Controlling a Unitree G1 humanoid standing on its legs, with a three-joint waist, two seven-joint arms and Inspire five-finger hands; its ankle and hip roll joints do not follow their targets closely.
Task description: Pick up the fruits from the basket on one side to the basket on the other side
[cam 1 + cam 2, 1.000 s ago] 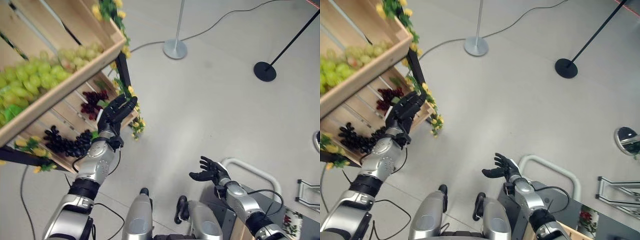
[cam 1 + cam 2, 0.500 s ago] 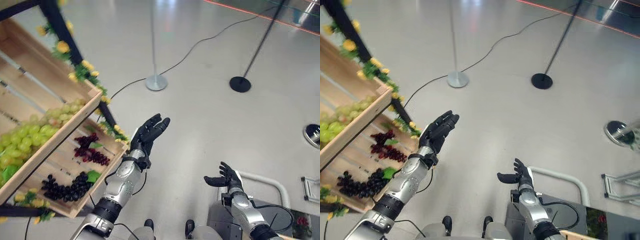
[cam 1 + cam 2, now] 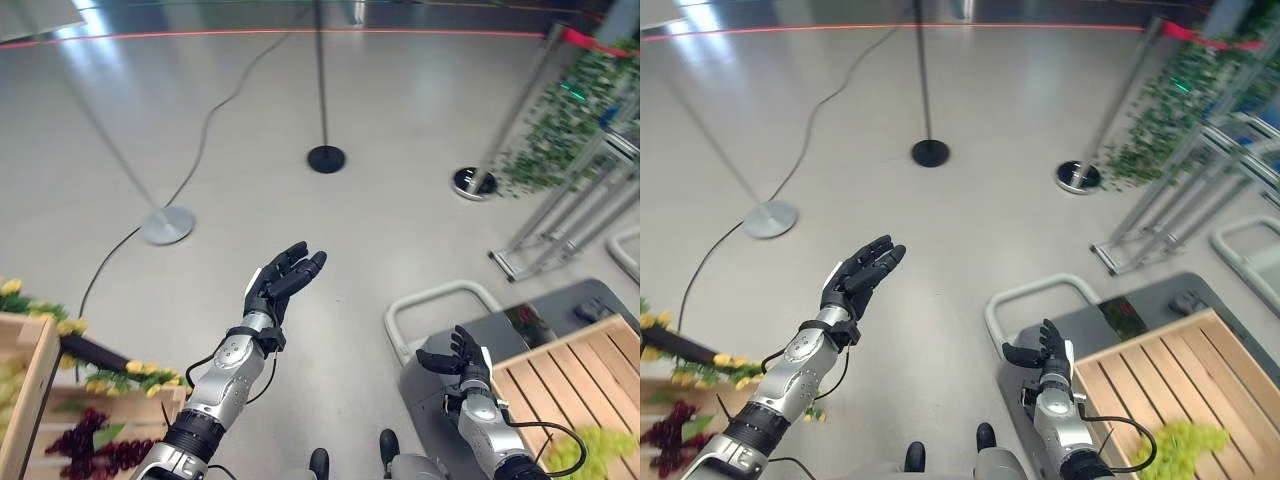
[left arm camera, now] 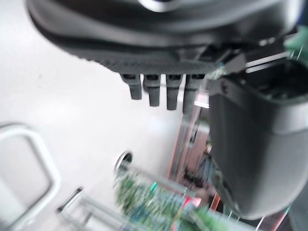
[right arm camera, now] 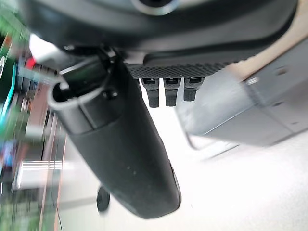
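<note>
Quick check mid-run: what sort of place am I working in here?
Probably an indoor demo or exhibition floor staged as a fruit stall: smooth grey floor, black pole on a round base, wooden crate with green grapes, and a flower-trimmed wooden crate of dark grapes.

Left arm: reaches up and forward from the lower left.
Left hand point(image 3: 280, 285): fingers straight, empty.
Right arm: low at the lower right, forearm upright.
Right hand point(image 3: 452, 357): fingers relaxed, spread, empty.

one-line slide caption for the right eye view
Both hands open and empty: left hand raised over the floor, right hand beside the wooden crate holding green grapes.
</note>
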